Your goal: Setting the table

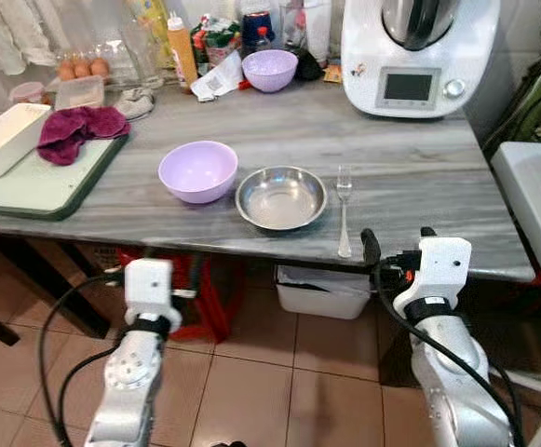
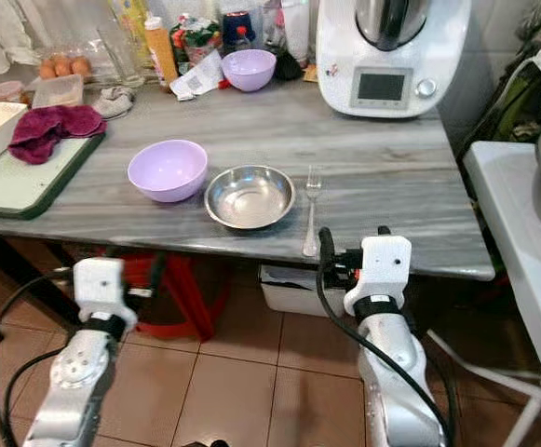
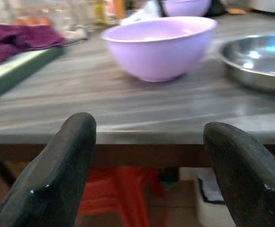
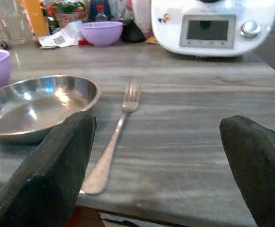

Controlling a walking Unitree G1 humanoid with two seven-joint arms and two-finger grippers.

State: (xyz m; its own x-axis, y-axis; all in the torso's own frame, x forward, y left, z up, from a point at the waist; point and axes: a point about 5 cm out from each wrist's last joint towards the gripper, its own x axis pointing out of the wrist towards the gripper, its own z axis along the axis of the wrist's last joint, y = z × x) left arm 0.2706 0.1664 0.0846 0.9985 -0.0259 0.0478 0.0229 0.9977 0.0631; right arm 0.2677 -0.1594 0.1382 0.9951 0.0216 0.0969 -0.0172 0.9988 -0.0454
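On the grey marble table (image 1: 410, 177) a lilac bowl (image 1: 197, 171) stands beside a steel bowl (image 1: 281, 197). A fork (image 1: 344, 209) lies just right of the steel bowl, its handle toward the front edge. A second lilac bowl (image 1: 269, 70) sits at the back. My left gripper (image 3: 146, 127) is open and empty, level with the table's front edge and facing the near lilac bowl (image 3: 158, 47). My right gripper (image 1: 398, 240) is open and empty at the front edge, just right of the fork (image 4: 116, 137).
A white kitchen machine (image 1: 419, 51) stands at the back right. A green board (image 1: 37, 186) with a maroon cloth (image 1: 79, 128) and a white container (image 1: 5, 138) lies at the left. A red stool (image 1: 219, 298) and a white bin (image 1: 321, 293) sit under the table.
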